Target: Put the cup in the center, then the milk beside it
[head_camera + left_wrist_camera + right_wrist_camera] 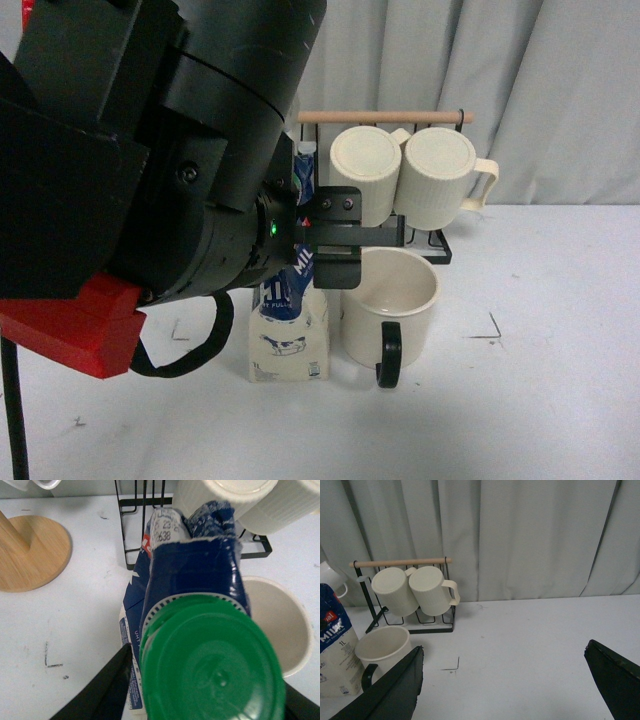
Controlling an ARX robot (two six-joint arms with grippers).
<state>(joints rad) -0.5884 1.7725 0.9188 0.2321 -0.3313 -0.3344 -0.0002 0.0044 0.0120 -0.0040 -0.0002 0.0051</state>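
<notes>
The left gripper (325,232) was opening around the milk (290,345), which stood on the table (560,400) just beside the cup (388,305); the right gripper (505,680) hung open; a skewed release could topple the carton against the cup.

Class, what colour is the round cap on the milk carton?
Green; the cap shows best in the left wrist view.

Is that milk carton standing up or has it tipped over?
Upright. The milk carton stands on its base on the table beside the cup, its green cap on top.
</notes>
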